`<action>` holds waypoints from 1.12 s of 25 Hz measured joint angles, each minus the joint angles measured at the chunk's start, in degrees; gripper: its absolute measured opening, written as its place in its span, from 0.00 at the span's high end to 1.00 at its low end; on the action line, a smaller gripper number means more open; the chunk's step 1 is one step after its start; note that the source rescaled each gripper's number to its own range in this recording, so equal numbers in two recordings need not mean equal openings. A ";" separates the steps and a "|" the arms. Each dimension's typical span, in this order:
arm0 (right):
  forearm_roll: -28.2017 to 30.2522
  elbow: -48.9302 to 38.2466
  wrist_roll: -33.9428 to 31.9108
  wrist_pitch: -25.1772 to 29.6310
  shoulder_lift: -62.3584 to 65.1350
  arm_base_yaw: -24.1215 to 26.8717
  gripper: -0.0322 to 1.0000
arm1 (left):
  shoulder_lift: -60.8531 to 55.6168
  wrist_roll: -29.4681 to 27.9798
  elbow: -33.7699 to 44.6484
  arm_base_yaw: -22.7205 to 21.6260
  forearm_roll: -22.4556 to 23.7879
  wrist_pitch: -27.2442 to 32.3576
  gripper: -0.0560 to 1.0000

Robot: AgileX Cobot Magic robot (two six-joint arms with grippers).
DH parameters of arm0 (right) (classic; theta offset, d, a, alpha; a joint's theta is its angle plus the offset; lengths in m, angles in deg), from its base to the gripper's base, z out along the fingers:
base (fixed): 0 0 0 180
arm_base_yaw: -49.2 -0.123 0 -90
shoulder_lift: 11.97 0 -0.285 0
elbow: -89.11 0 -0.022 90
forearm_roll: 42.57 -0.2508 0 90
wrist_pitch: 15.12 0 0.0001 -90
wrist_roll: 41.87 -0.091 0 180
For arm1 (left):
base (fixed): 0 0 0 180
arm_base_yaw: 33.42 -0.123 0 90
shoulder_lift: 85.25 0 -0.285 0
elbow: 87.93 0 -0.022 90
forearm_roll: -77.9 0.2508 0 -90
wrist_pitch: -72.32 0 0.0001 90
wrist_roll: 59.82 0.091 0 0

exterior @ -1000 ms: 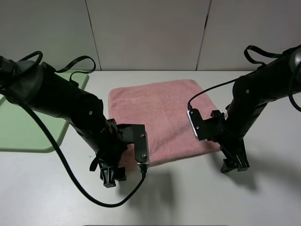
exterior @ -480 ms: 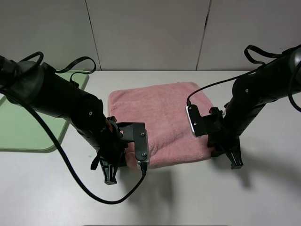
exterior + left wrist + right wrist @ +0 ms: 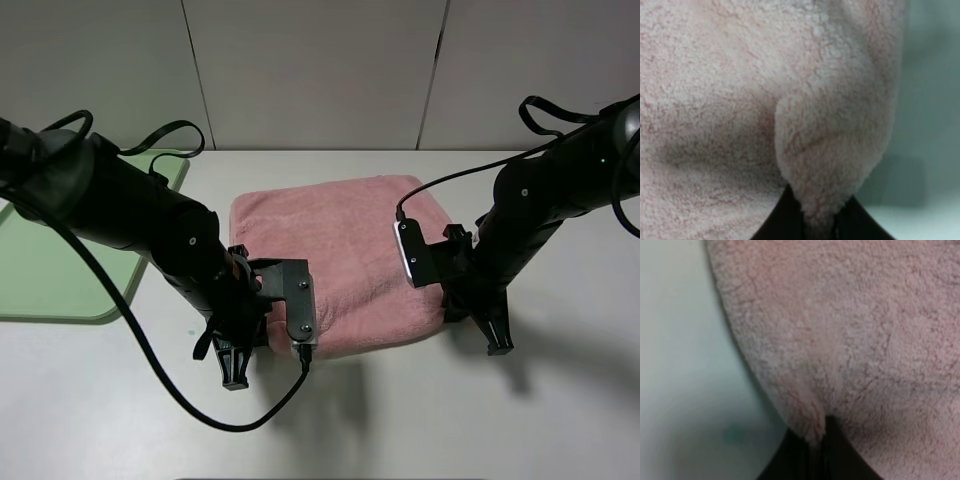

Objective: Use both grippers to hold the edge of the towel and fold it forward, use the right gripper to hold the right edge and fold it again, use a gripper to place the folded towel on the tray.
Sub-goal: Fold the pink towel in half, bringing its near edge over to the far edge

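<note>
Now the left gripper (image 3: 817, 222) and the right gripper (image 3: 815, 447) each pinch a near corner of the towel (image 3: 340, 240), which lies flat between them, stretching to the far side, where the fold should go.

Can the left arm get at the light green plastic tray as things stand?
Probably yes: the light green rectangular plastic tray lies on that arm's side with nothing between. But the left gripper is shut on the edge of the pink terry towel.

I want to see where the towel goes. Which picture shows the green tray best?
The high camera: the tray lies at the left, partly behind the left arm. Both wrist views miss it, filled mostly with towel.
</note>
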 joint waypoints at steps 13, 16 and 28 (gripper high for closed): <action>-1.27 -0.11 -0.06 7.22 4.90 0.00 0.97 | -3.98 0.00 0.05 0.00 0.58 7.65 0.95; -3.45 -0.15 -0.12 9.30 7.03 0.00 0.97 | -5.89 0.00 0.05 0.00 0.63 10.35 0.95; -4.61 -0.15 -7.62 14.11 11.64 -13.54 0.97 | -14.04 -0.07 0.10 3.98 0.89 22.13 0.95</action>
